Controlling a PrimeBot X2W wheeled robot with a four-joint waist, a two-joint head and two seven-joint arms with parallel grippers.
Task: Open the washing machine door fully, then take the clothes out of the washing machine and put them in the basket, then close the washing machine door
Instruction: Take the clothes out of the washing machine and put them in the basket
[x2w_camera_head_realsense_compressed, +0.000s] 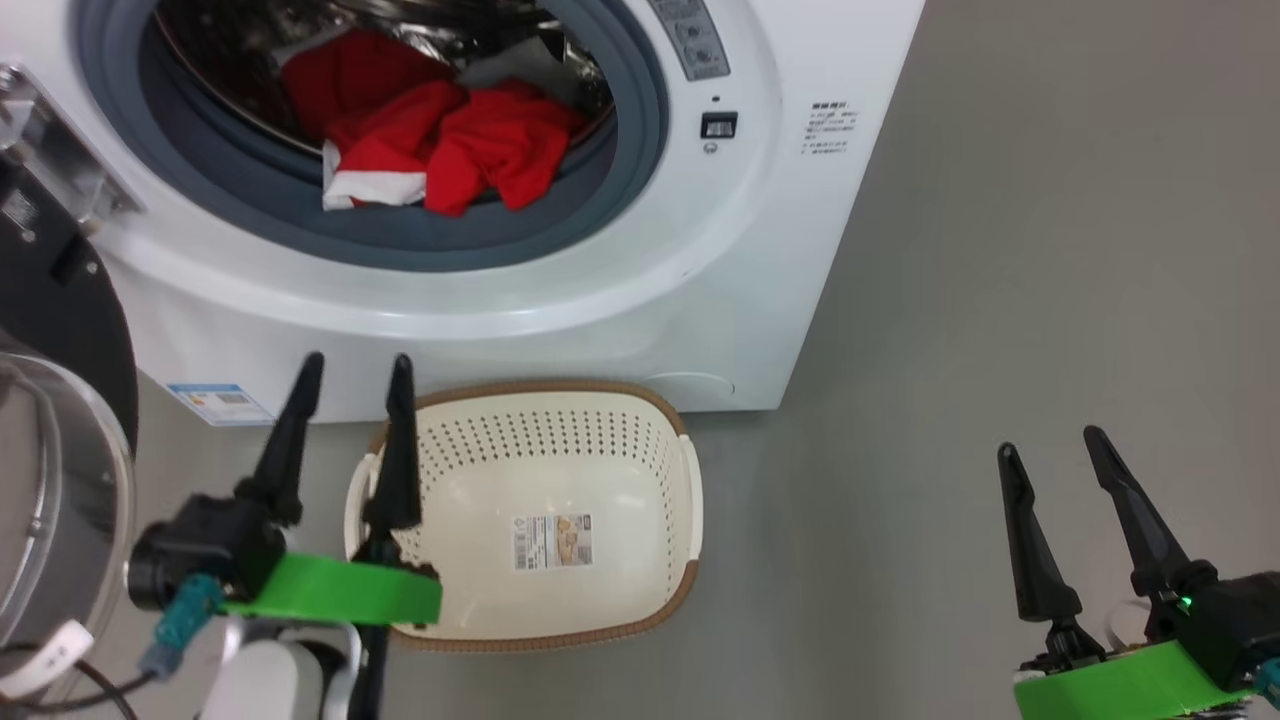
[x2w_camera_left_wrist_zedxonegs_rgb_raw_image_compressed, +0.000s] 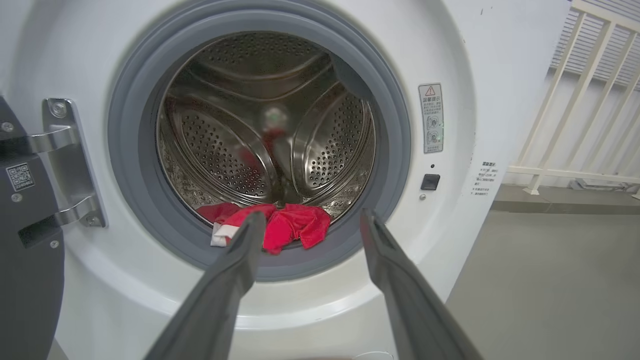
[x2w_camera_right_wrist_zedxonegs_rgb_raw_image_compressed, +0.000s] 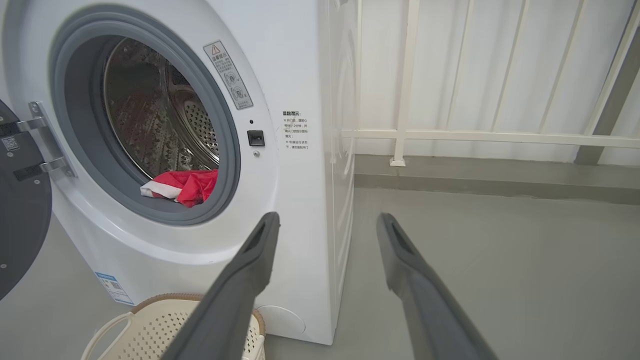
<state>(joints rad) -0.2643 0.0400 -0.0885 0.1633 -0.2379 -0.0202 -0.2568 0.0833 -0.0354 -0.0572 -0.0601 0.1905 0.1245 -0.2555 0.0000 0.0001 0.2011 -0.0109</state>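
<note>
While the washing machine door (x2w_camera_head_realsense_compressed: 60, 310) stands swung wide at the left side of the washing machine (x2w_camera_head_realsense_compressed: 600, 300), the clothes (x2w_camera_head_realsense_compressed: 440, 140) lie in a red heap at the front lip of its drum, one white-banded edge draped onto the grey rubber ring (x2w_camera_head_realsense_compressed: 400, 230).

Head view gives the basket (x2w_camera_head_realsense_compressed: 560, 440): on the floor at the machine's foot, below the opening, barcode sticker (x2w_camera_head_realsense_compressed: 553, 541) showing on its bottom.

Left wrist view looks straight into the perforated steel drum (x2w_camera_left_wrist_zedxonegs_rgb_raw_image_compressed: 225, 150) and catches the door's metal hinge (x2w_camera_left_wrist_zedxonegs_rgb_raw_image_compressed: 65, 165).

Right wrist view takes in the machine's right flank, with a white railing (x2w_camera_right_wrist_zedxonegs_rgb_raw_image_compressed: 475, 135) against a pale wall beyond it.

Floor (x2w_camera_head_realsense_compressed: 1000, 300): smooth, grey.

Left gripper (x2w_camera_head_realsense_compressed: 357, 362): in front of the machine, above the basket's left rim, aimed at the opening. Fingers apart, nothing between them.

Right gripper (x2w_camera_head_realsense_compressed: 1048, 442): well off the machine's right corner, over the floor. Fingers likewise spread, holding nothing.
</note>
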